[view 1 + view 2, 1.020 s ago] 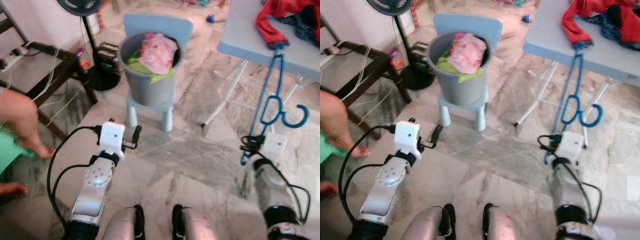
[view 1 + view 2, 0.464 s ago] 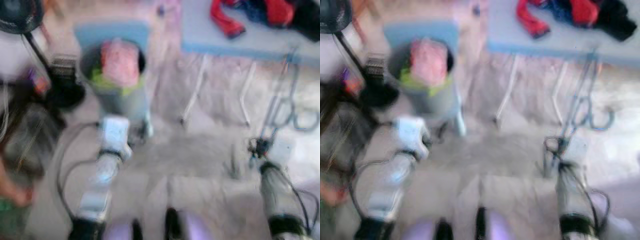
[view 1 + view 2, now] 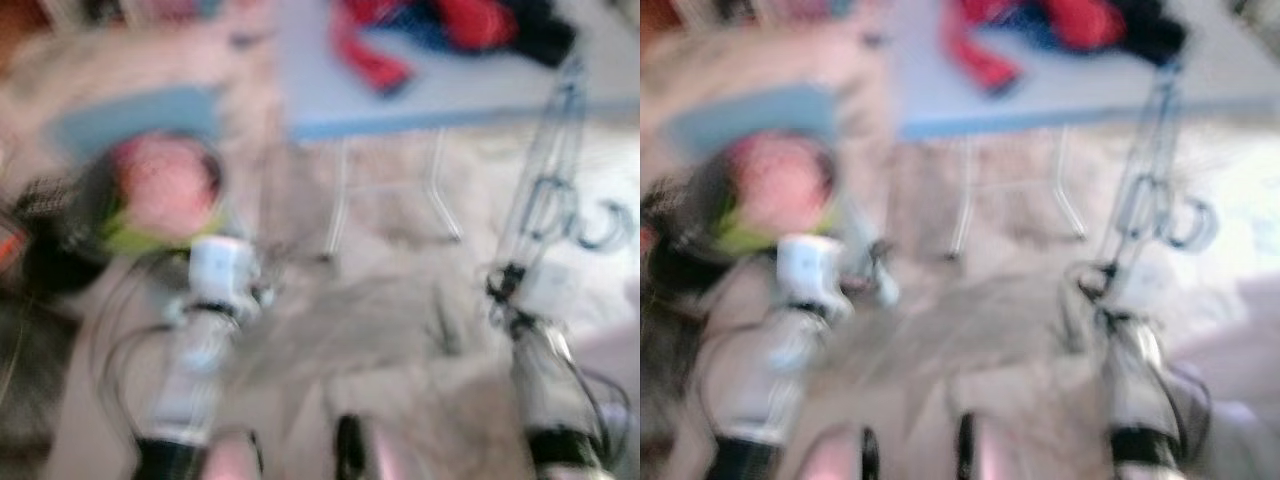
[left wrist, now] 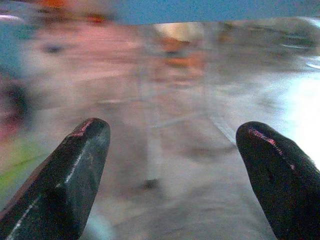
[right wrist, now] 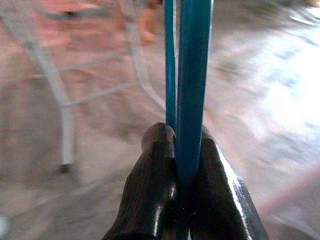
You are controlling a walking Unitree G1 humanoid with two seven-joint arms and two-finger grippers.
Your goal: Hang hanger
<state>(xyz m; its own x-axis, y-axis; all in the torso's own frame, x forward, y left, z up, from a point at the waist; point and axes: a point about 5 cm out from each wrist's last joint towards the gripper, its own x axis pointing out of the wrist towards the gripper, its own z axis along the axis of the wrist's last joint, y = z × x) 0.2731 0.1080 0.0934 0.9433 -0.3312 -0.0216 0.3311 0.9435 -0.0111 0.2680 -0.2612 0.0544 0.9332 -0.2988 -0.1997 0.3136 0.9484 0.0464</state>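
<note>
our right gripper [image 5: 177,165] is clamped on the blue hanger [image 5: 192,75], its two black fingers [image 5: 150,200] pinched against the bar so that no gap is left between them, and from that pinch the hanger's long axis runs straight on ahead of the fingers, up and away from the wrist. in the blurred head views the hanger [image 3: 545,190] stands tall above the right gripper [image 3: 503,285], leaning a little off upright, its hook curling out to the robot's right about midway up. its upper end reaches up to the front edge of the pale blue table [image 3: 400,115], where red and dark clothes [image 3: 440,25] lie in a heap; whether it touches the edge we cannot tell through the blur. so the thing we must hang is already in hand on our right side, and the point that matters is that the hook sits about midway along the hanger, not far above the grip, facing outward to the right. we judge that any rail will have to be met from that side. no rail or rod can be made out. our left gripper [image 4: 172,165] hangs spread wide with nothing between its fingers, over by the grey bucket [image 3: 150,215] of laundry.
</note>
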